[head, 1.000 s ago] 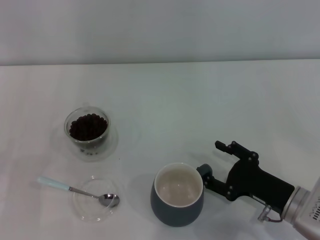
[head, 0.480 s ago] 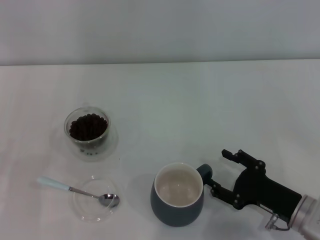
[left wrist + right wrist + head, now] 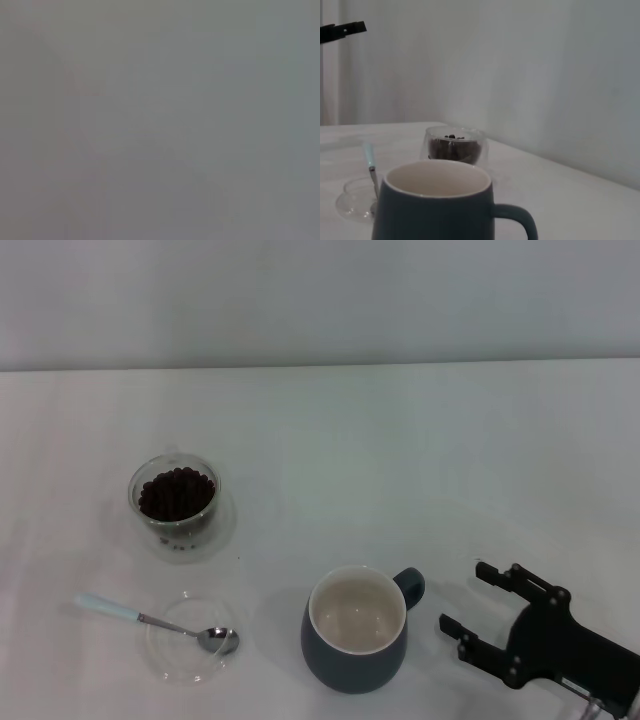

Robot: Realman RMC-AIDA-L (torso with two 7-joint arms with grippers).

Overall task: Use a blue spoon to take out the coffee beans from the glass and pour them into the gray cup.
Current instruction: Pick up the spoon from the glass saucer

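Note:
The blue spoon (image 3: 150,621) lies with its metal bowl in a flat clear dish (image 3: 190,641) at the front left, its pale handle pointing left; it also shows in the right wrist view (image 3: 370,162). The glass (image 3: 175,498) full of coffee beans (image 3: 177,491) stands behind it. The gray cup (image 3: 356,628) stands at the front centre, handle to the right, with an empty cream inside (image 3: 438,178). My right gripper (image 3: 468,598) is open, right of the cup's handle and apart from it. My left gripper shows at the upper left edge of the right wrist view.
The white table (image 3: 400,460) runs back to a pale wall. The glass (image 3: 452,145) and the dish (image 3: 355,199) show behind the cup in the right wrist view. The left wrist view is a blank grey.
My right gripper has drawn back to the right and toward the front edge, away from the cup's handle. The cup, glass and spoon have not moved.

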